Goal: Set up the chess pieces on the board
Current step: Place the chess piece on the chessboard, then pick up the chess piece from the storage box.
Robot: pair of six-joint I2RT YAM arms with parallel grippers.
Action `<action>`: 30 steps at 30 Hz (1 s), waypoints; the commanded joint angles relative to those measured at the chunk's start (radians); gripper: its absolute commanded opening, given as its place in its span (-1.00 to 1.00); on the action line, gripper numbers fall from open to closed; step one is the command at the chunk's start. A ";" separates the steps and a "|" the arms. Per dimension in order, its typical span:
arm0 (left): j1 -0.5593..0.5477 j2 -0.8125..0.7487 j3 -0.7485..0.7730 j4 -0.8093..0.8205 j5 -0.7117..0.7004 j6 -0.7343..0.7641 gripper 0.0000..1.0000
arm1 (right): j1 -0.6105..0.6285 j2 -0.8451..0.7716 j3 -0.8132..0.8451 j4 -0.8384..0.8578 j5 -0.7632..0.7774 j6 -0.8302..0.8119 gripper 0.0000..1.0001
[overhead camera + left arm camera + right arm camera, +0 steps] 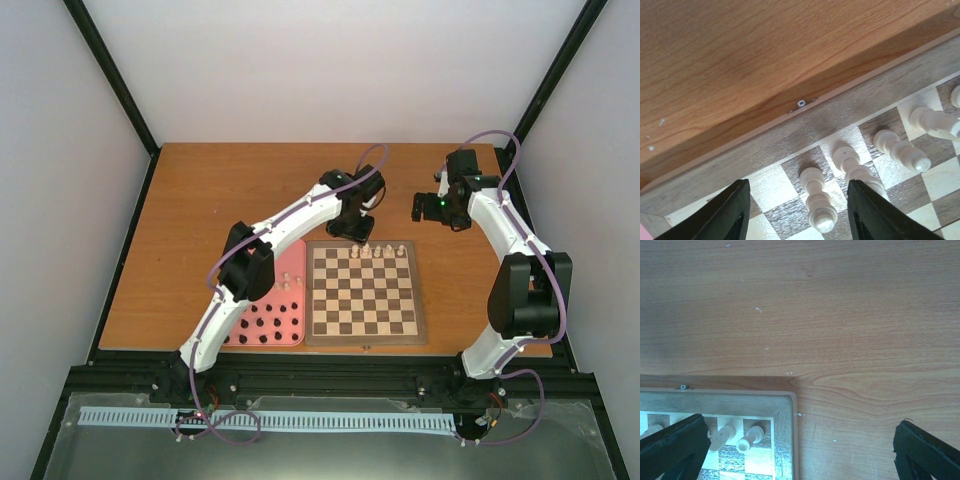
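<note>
The board (362, 293) lies at table centre. Several cream-white chess pieces (378, 250) stand along its far row. My left gripper (356, 233) hovers over the board's far edge, open. In the left wrist view a cream piece (818, 202) stands free on a dark square between the black fingers (732, 215), touching neither. More pieces (900, 150) stand to its right. My right gripper (421, 207) is open and empty above bare table beyond the board's far right corner. In the right wrist view that corner (785, 407) shows with two pieces (751, 436) on it.
A pink tray (296, 262) lies left of the board, holding several black figures (262, 325) and a few cream ones (287, 283). The left arm reaches over the tray. The wooden table (240, 190) is ringed by a black frame and white walls.
</note>
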 commanded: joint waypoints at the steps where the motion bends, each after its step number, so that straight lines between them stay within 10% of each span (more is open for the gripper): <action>1: -0.002 -0.027 0.038 -0.020 -0.069 0.006 0.15 | -0.010 -0.004 0.006 0.005 -0.007 -0.011 1.00; 30: 0.374 -0.437 -0.638 0.170 -0.146 -0.028 0.01 | -0.010 0.012 0.006 0.008 -0.023 -0.008 1.00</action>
